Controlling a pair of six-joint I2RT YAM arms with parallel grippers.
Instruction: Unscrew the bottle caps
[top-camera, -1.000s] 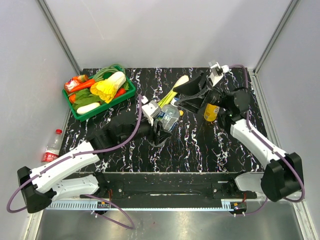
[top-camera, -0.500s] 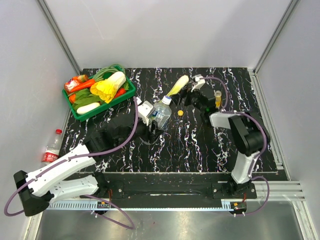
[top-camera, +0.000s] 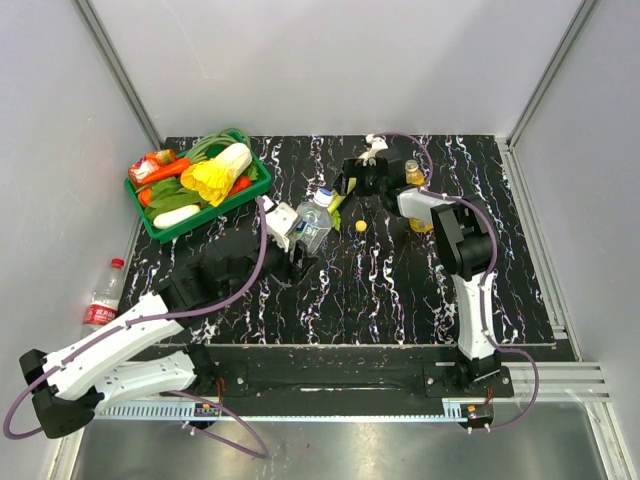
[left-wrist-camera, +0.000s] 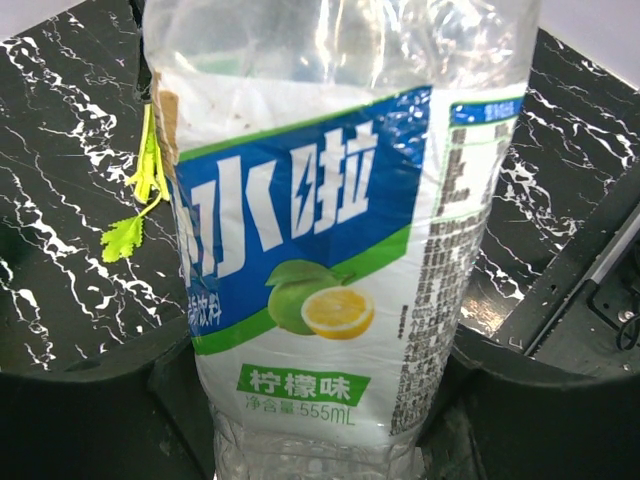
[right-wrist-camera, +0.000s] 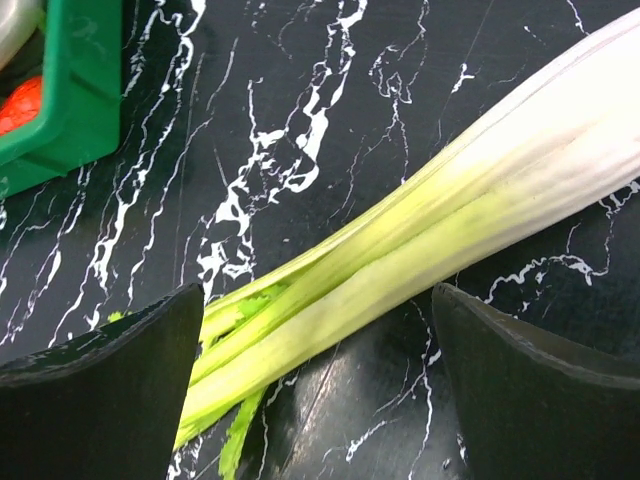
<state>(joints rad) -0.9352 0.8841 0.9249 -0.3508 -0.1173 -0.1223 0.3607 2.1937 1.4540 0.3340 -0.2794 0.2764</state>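
My left gripper (top-camera: 300, 240) is shut on the clear bottle with the blue label (top-camera: 314, 224), held tilted above the table with its cap (top-camera: 322, 197) on. In the left wrist view the bottle (left-wrist-camera: 320, 250) fills the frame between my fingers (left-wrist-camera: 90, 400). My right gripper (top-camera: 350, 182) is open and empty, low over a celery stalk (right-wrist-camera: 420, 230) at the back middle; its gap (right-wrist-camera: 315, 335) straddles the stalk. The orange-yellow juice bottle (top-camera: 420, 224) shows partly behind the right arm. A small yellow cap (top-camera: 361, 226) lies on the table. The red-label bottle (top-camera: 104, 297) stands off the table's left edge.
A green tray (top-camera: 152, 222) with carrots, cabbage and other vegetables sits at the back left; its corner shows in the right wrist view (right-wrist-camera: 80, 90). The celery (top-camera: 334, 203) lies between the two grippers. Grey walls close in the table on three sides.
The right arm has come down to the back middle, its gripper now over the celery. The left gripper has carried the blue-label bottle a little back and left.
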